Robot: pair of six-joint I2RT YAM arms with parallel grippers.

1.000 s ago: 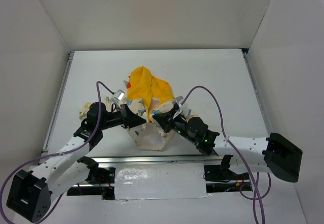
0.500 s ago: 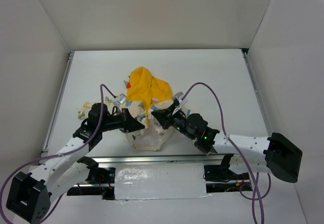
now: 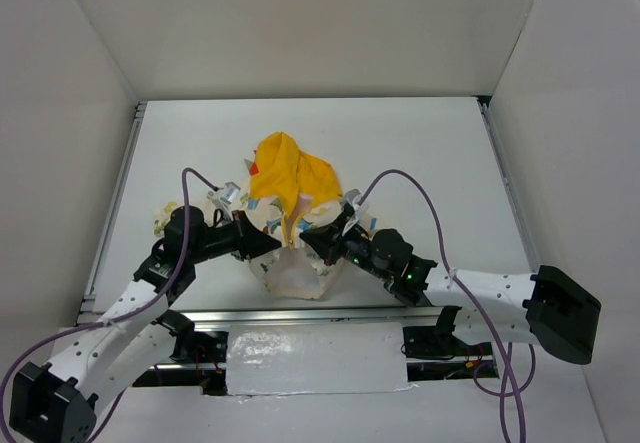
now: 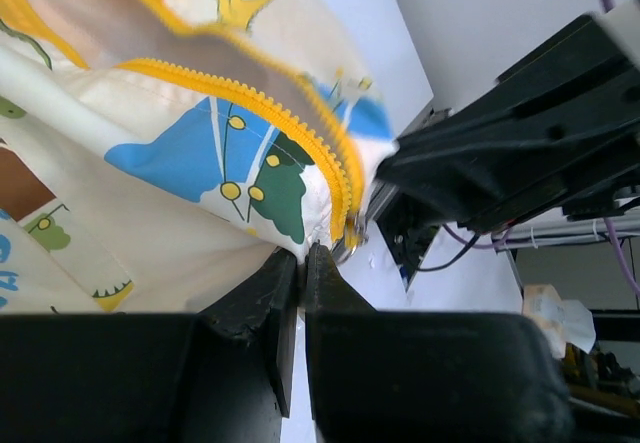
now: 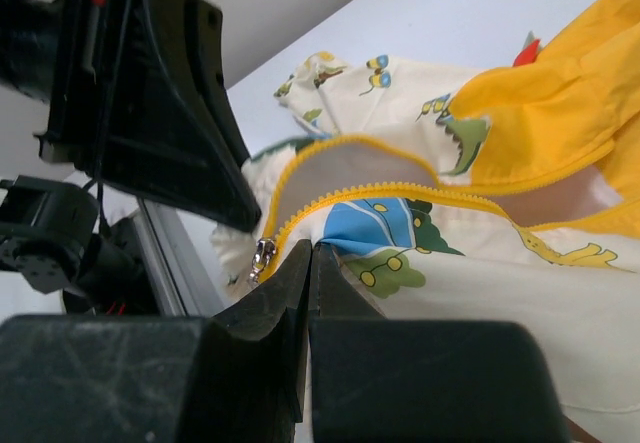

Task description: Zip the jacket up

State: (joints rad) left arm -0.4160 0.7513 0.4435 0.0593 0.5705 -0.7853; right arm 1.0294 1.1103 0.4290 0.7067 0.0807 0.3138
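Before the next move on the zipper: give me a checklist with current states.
1. left pincer shut on jacket hem: ok.
2. right pincer shut on hem: ok.
3. zipper slider at bottom of the teeth: ok.
4. slider gripped by either pincer: not ok, it hangs free between them.
5. zipper teeth lying straight above the slider: not ok, the rows curve apart.
6. both rows seated in the slider: cannot tell.

Your white left arm (image 3: 110, 328) reaches toward two o'clock, your white right arm (image 3: 490, 288) toward ten; the black left gripper (image 4: 302, 255) and black right gripper (image 5: 310, 251) each pinch the cream printed jacket (image 5: 480, 303).
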